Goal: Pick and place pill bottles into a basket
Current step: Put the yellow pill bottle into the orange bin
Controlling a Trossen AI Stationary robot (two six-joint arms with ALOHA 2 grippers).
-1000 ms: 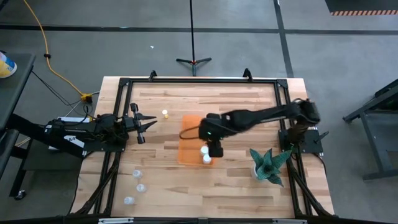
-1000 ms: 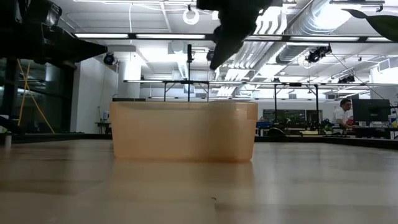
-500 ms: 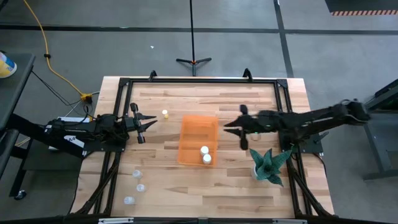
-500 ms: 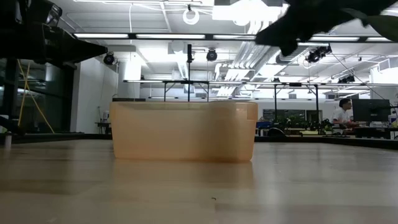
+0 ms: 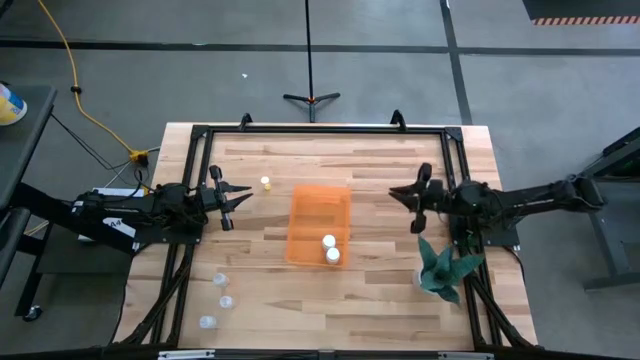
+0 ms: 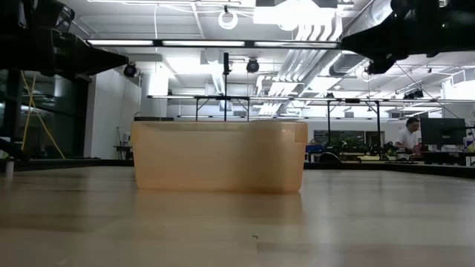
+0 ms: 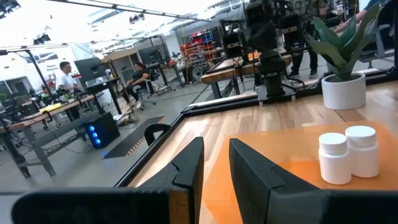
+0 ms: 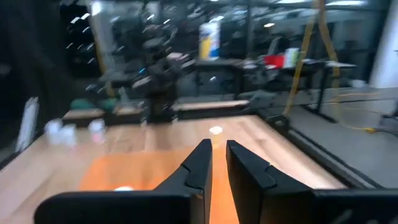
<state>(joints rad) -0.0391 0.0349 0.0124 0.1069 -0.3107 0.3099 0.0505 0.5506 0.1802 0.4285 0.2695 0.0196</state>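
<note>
Basket holds two bottles; both arms' fingers hover beside it, released.

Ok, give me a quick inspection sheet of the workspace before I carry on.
Surface: wooden table inside a black frame.
Job's things: orange basket at the centre holds two pill bottles; one yellowish bottle lies beyond its left corner; three bottles sit at the front left.
Clutter: potted plant at the front right.
Grippers: left hand open and empty, left of the basket; right hand nearly closed and empty, right of the basket.
Cables: yellow cable on the floor, far left.
Surroundings: a person seated at a desk beyond the table.
</note>
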